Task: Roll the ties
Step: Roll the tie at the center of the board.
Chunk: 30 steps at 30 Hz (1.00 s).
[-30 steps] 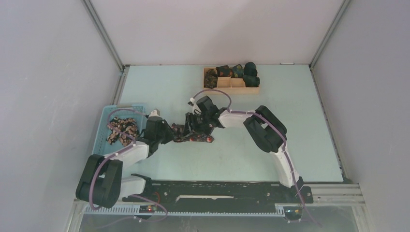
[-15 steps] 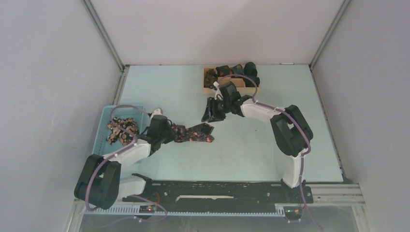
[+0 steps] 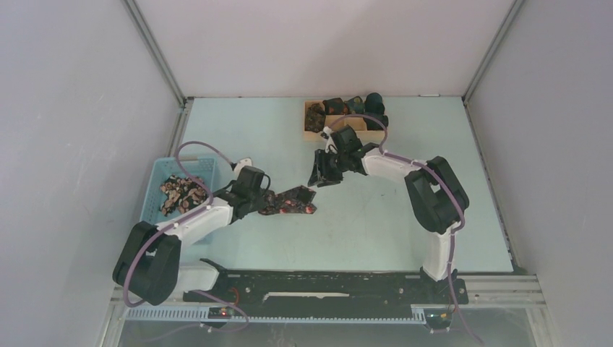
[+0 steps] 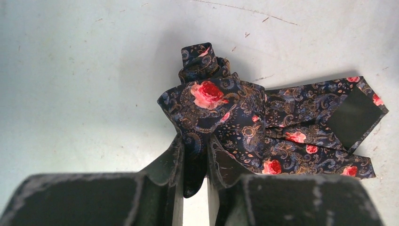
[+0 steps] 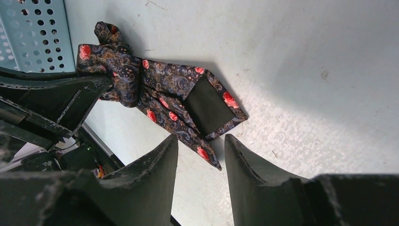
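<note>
One tie (image 3: 293,202) of dark floral fabric lies bunched and partly folded on the table, its wide pointed end (image 4: 355,115) turned over to show black lining. My left gripper (image 3: 266,200) is shut on a fold at the tie's bunched end, and dark cloth shows pinched between its fingers (image 4: 194,153). My right gripper (image 3: 319,177) hovers open and empty beyond the tie's wide end. Its fingertips (image 5: 201,146) frame the tie's tip (image 5: 207,155) without touching it. More ties (image 3: 181,194) lie heaped in the basket.
The light-blue perforated basket (image 3: 153,189) stands at the left, close behind my left arm. A tan wooden divided tray (image 3: 354,124) at the back holds several dark rolled ties (image 3: 374,108), just behind my right gripper. Grey walls enclose the table.
My right gripper has moved up and to the right, toward the tray. My left gripper has closed tighter on the fold.
</note>
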Motion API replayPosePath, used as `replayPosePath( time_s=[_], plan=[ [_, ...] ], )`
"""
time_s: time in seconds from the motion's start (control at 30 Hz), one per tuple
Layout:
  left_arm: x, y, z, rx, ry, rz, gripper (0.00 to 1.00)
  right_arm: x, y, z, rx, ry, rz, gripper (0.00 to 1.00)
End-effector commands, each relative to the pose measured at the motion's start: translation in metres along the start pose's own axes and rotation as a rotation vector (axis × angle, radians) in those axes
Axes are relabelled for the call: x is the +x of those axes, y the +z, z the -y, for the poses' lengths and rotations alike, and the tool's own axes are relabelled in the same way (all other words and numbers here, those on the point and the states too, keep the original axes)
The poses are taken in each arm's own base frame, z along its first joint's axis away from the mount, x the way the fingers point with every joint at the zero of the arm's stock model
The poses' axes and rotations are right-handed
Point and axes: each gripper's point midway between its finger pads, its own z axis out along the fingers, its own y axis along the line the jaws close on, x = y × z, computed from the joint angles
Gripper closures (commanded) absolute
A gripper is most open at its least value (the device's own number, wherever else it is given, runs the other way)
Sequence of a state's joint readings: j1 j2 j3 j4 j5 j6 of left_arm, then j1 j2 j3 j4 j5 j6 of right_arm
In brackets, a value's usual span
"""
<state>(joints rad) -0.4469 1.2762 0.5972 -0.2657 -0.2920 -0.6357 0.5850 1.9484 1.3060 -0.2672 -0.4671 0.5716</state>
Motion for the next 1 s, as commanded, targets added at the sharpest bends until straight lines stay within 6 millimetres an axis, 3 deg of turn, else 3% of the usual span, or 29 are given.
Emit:
replayPosePath(
  time_s=[0.0, 0.2, 0.5, 0.73, 0.97],
  plan=[
    [-0.003, -0.002, -0.010, -0.065, 0.058, 0.004, 0.90, -0.016, 0.008, -0.013, -0.044, -0.022, 0.025, 0.56],
    [-0.001, -0.003, -0.009, -0.067, 0.075, -0.004, 0.91, -0.021, 0.038, -0.020, -0.039, -0.040, -0.044, 0.56],
    [0.001, -0.005, -0.009, -0.057, 0.094, -0.012, 0.91, -0.014, 0.074, -0.007, -0.013, -0.029, -0.122, 0.56],
    [0.003, -0.005, -0.006, -0.039, 0.105, -0.020, 0.91, 0.013, 0.077, 0.012, 0.029, -0.008, -0.183, 0.57],
    [0.006, -0.006, 0.001, -0.004, 0.121, -0.030, 0.92, 0.040, 0.059, 0.025, 0.076, 0.022, -0.202, 0.60]
  ],
)
